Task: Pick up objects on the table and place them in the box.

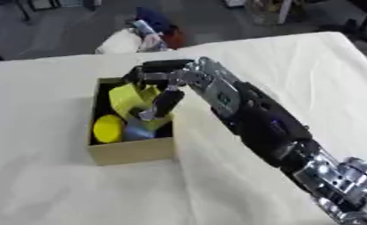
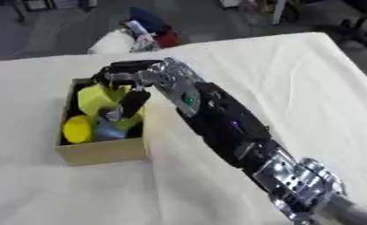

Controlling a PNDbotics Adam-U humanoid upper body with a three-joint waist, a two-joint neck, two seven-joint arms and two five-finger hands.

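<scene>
The robot's right hand (image 1: pixel 157 90) reaches into the open brown cardboard box (image 1: pixel 132 151) on the white-clothed table (image 1: pixel 55 189), fingers open just above a yellow blocky object (image 1: pixel 128 99), so the placing step looks underway; next comes drawing the open hand away.

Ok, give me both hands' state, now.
Right hand: over the box, fingers open, holding nothing.
Left hand: not in view.
</scene>
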